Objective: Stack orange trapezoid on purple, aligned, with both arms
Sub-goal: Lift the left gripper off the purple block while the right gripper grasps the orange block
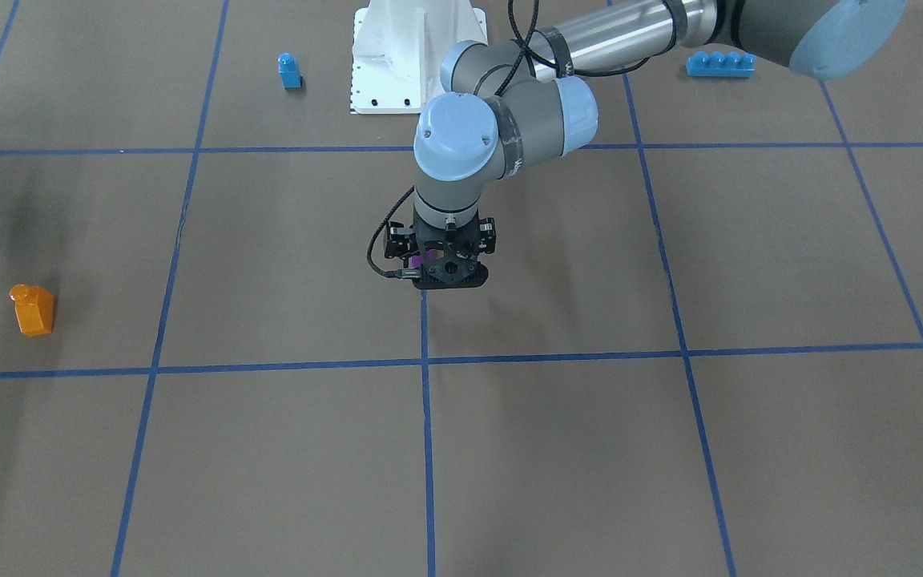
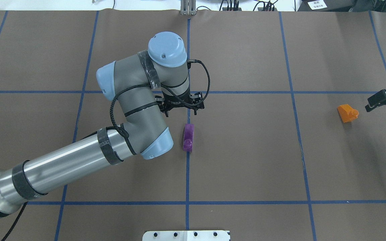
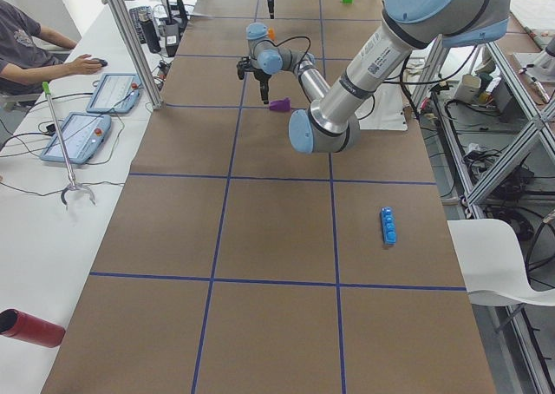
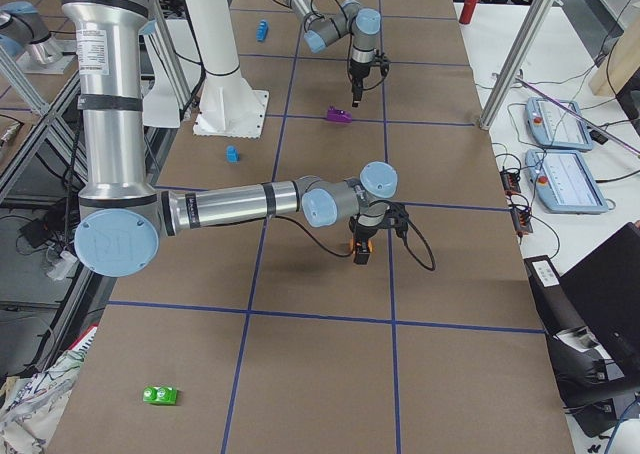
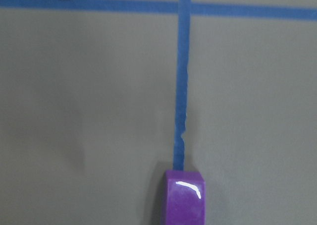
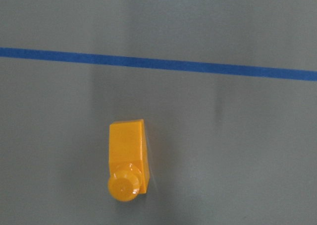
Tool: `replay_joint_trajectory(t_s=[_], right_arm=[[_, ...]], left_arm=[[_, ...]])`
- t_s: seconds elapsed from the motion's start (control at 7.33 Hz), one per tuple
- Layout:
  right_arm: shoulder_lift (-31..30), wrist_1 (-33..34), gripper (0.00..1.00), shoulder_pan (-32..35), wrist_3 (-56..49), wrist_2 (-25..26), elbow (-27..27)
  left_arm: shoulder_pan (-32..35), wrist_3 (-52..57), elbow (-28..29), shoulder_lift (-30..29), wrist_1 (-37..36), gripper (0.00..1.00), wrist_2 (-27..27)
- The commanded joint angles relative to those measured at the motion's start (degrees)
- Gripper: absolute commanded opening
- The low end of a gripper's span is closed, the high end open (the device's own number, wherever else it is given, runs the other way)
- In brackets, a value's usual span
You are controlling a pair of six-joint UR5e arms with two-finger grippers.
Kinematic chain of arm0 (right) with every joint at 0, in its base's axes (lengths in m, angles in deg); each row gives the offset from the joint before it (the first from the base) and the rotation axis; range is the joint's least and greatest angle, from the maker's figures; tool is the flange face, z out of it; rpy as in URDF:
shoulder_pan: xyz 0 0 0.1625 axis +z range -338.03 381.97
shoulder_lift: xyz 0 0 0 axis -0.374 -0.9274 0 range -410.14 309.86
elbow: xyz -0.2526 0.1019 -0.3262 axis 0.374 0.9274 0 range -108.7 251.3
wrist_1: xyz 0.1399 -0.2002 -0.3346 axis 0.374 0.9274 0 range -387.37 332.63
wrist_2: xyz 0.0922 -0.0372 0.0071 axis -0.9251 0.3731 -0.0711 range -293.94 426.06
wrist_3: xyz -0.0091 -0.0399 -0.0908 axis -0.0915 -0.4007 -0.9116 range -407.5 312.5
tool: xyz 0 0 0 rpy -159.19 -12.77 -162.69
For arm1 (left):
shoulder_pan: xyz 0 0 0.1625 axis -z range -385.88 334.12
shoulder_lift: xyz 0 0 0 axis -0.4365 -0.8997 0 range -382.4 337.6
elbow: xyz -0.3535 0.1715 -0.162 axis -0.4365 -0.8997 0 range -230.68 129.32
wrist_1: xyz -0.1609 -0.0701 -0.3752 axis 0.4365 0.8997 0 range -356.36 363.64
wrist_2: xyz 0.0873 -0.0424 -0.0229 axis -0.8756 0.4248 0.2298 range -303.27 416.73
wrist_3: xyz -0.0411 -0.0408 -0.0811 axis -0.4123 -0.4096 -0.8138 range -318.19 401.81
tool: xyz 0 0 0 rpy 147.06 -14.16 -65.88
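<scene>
Two bricks, likely light, rigid, slick: glossy purple plastic sloped brick [image 2: 188,136] at table [image 2: 246,160] centre near spread left claw [image 2: 180,112]; glossy orange plastic trapezoid brick [image 2: 347,112] beside right claw [image 2: 380,100], can't tell its state. I'd pinch the flat sides.

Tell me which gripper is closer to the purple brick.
Left. The left gripper hangs right by the purple brick, just past it. The right gripper is far away to the side, near the orange brick.
</scene>
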Motion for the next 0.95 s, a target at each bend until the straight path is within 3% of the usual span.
replay_joint_trajectory(t_s=[0.0,0.82], right_arm=[[0.39,-2.64,1.0,-4.46,2.61,3.11,0.65],[4.78,-2.72,0.99,-7.64,2.26,3.74,6.0]], left_arm=[[0.63,0.01,-0.15,-0.01,-0.14,1.0,-0.01],[0.55,-0.08,-0.06,0.07,-0.14,1.0,-0.01]])
